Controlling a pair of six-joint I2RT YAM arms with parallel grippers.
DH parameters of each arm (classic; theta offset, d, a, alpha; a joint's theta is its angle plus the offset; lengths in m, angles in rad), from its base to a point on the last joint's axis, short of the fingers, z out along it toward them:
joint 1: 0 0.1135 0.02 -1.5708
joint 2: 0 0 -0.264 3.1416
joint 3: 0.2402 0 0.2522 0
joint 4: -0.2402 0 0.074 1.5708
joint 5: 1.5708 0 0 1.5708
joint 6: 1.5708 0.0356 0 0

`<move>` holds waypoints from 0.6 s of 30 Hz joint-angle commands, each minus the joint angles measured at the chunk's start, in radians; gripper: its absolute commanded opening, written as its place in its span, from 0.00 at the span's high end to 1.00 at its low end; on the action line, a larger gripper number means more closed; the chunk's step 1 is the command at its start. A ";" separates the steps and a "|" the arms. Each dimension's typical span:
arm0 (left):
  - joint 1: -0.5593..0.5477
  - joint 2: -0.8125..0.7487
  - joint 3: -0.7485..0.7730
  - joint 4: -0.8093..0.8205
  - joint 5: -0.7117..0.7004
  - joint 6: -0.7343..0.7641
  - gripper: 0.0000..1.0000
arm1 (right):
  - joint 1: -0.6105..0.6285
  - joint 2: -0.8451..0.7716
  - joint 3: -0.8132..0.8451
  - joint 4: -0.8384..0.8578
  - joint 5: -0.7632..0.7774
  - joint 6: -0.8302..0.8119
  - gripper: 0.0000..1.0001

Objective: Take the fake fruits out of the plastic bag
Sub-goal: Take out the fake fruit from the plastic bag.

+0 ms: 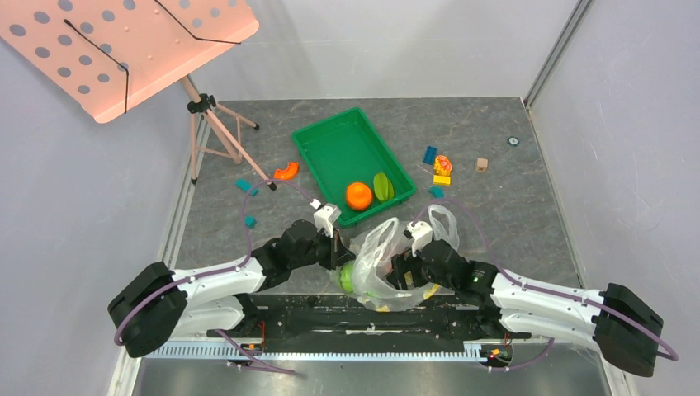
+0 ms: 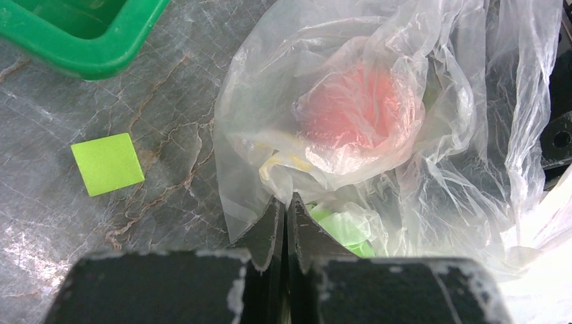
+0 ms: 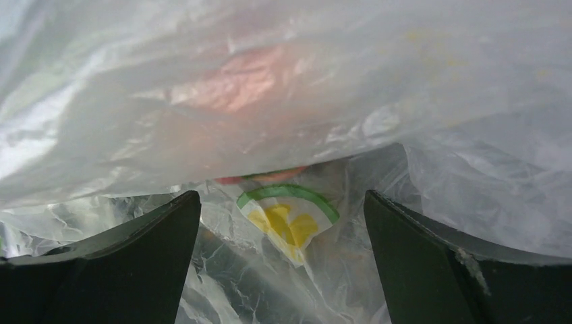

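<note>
The clear plastic bag (image 1: pixel 381 252) lies crumpled at the near middle, between both grippers. My left gripper (image 1: pixel 338 247) is shut on a fold of the bag's edge (image 2: pixel 287 201). Through the film I see the pink peach (image 2: pixel 354 108) and the green watermelon ball (image 2: pixel 344 228), which also shows from above (image 1: pixel 347 277). My right gripper (image 1: pixel 403 268) is open, its fingers (image 3: pixel 168 229) spread against the bag film, holding nothing. The peach (image 3: pixel 243 81) shows dimly above them, by a yellow flower print (image 3: pixel 287 217). The round orange (image 1: pixel 358 195) and the green ribbed piece (image 1: pixel 382 186) lie in the green tray (image 1: pixel 330 144).
A pink music stand on a tripod (image 1: pixel 216 124) is at the back left. An orange curved toy (image 1: pixel 286 171) and teal blocks (image 1: pixel 246 186) lie left of the tray, and coloured blocks (image 1: pixel 442 167) to its right. A lime square (image 2: pixel 108 163) lies on the table.
</note>
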 commanded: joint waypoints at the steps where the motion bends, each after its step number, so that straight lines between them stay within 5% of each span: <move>1: 0.002 -0.014 0.010 0.014 -0.013 0.042 0.98 | 0.005 -0.020 0.000 0.006 0.049 -0.012 0.11; 5: 0.002 -0.011 0.011 0.014 -0.010 0.044 0.98 | 0.005 -0.034 -0.005 0.023 0.072 -0.014 0.21; 9: 0.002 -0.007 0.012 0.016 -0.001 0.045 0.98 | 0.005 -0.039 -0.006 0.034 0.089 -0.042 0.02; 18: 0.002 0.009 0.014 0.028 0.010 0.048 0.98 | 0.005 0.083 0.045 0.132 0.115 -0.123 0.02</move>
